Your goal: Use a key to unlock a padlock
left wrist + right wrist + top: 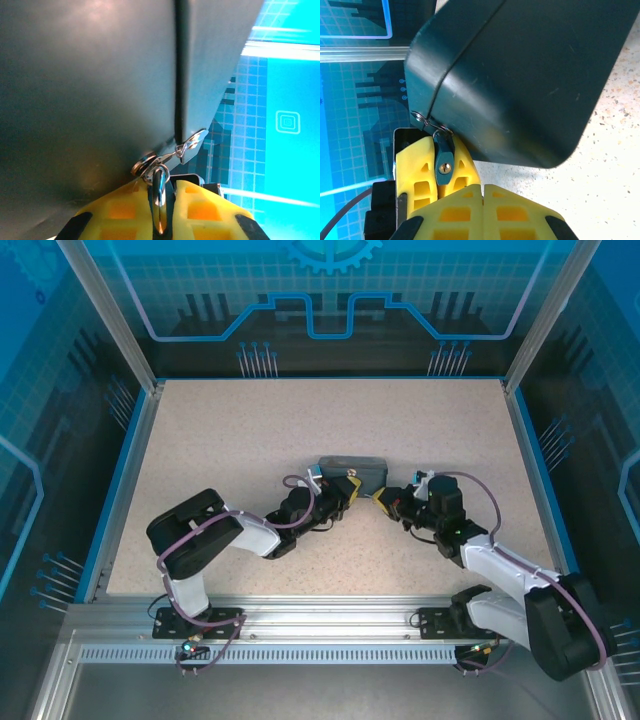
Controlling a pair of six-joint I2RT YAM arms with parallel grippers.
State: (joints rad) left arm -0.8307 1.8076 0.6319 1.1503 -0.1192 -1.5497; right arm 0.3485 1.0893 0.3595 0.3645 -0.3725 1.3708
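My left tool (161, 186) pinches the padlock (444, 162), which hangs from the small rings at the corner of the dark box (520, 75); my right tool (484, 190), pressed together, sits just beside it above the speckled surface (612, 175).

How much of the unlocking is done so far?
Done: the left gripper is shut on the padlock, which hangs from rings on the dark box. In hand: the right gripper, shut, sits close in front of the keyhole. Still to do: the keyhole looks empty and I can't spot the key, so putting it in, turning it and popping the lock open all remain.
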